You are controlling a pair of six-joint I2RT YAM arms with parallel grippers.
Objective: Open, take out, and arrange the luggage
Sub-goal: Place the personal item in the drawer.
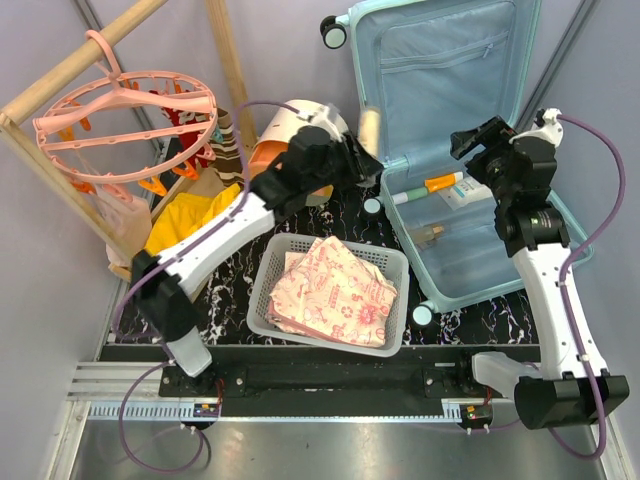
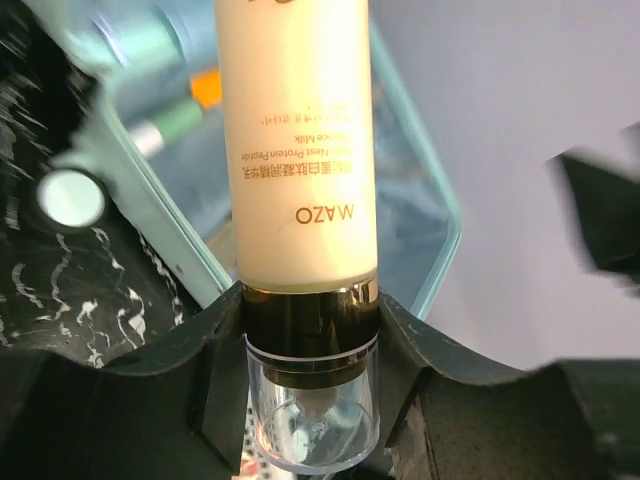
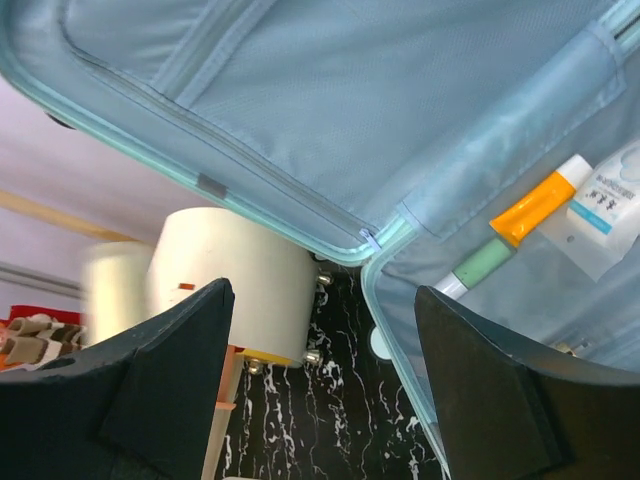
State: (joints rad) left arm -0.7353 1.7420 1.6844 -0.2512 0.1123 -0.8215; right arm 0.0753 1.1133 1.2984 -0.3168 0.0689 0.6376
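Nearest, a white perforated basket (image 1: 262, 290) is seen on the black marbled table (image 1: 225, 310), filled with folded pink floral cloth (image 1: 335, 290). Beyond it, the left gripper (image 2: 310, 345) is clamped on a cream bottle (image 2: 300, 150) at its black collar, just above the clear cap. On the bottle the word "MAZO" can be read, printed along with finer lines that are too small to be made out. The bottle is held in the air beside the rim of the luggage (image 1: 470, 265).

The luggage lies open on the right of the table, beside the basket, its lid (image 1: 450, 60) laid back toward the far side and its zipped lining pocket exposed. The right gripper (image 3: 320, 385) is held over the hinge, its fingers (image 3: 170, 380) spread wide with nothing between them. In the lower shell an orange tube (image 3: 540, 205) with a white cap, a green-capped tube (image 3: 482, 265) and a white sachet (image 3: 610, 200) are seen; the sachet's blue print cannot be read.

Farther left, a cream-and-orange box (image 1: 285, 125) and a pink hanger ring (image 1: 125, 115) are found.
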